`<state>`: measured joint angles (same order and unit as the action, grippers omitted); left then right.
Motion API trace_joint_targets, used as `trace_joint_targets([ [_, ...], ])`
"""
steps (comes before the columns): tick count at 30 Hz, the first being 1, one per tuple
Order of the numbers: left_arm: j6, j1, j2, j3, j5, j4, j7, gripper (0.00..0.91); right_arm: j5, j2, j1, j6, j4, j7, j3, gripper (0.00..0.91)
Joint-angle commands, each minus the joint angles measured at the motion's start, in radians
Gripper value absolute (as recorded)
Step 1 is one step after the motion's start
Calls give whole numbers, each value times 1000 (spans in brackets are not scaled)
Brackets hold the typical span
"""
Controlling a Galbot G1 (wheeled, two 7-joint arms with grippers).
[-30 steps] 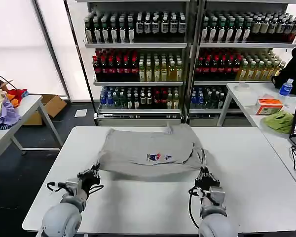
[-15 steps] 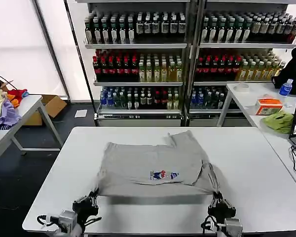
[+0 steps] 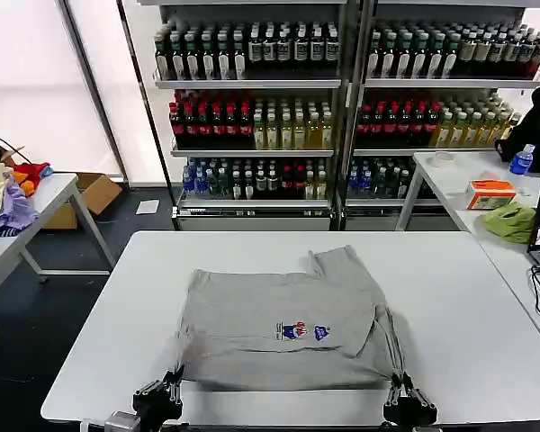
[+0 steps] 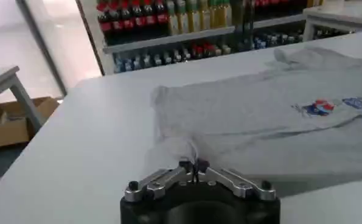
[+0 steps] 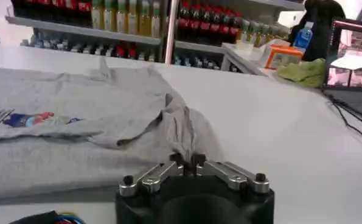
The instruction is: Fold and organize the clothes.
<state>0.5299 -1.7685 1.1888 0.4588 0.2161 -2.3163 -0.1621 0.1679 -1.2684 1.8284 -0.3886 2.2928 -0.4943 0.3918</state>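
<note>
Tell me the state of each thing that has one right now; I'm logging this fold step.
T-shirt: partly folded on the white table, graphic facing up, near edge pinched at both corners.
Left gripper: shut on the T-shirt's near left corner.
Right gripper: shut on the T-shirt's near right corner.

Behind the white bench point(image 3: 117, 315) stand shelves of bottles point(image 3: 252, 117). Right of it, a side table point(image 3: 459, 180) carries a lime-green cloth point(image 3: 510, 220), orange box point(image 3: 491, 193) and blue bottle point(image 3: 521, 159).
</note>
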Motion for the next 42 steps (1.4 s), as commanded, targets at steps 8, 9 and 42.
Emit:
trace_joint_targets([
  [8, -79, 76, 111, -36, 22, -61, 5, 907, 7, -47, 19, 24, 96, -16, 36, 907],
  [9, -74, 110, 94, -20, 22, -60, 9, 907, 15, -42, -15, 18, 99, -8, 55, 907],
  [42, 10, 943, -107, -201, 268, 741, 138, 907, 363, 16, -1165, -109, -871, 49, -177, 907],
])
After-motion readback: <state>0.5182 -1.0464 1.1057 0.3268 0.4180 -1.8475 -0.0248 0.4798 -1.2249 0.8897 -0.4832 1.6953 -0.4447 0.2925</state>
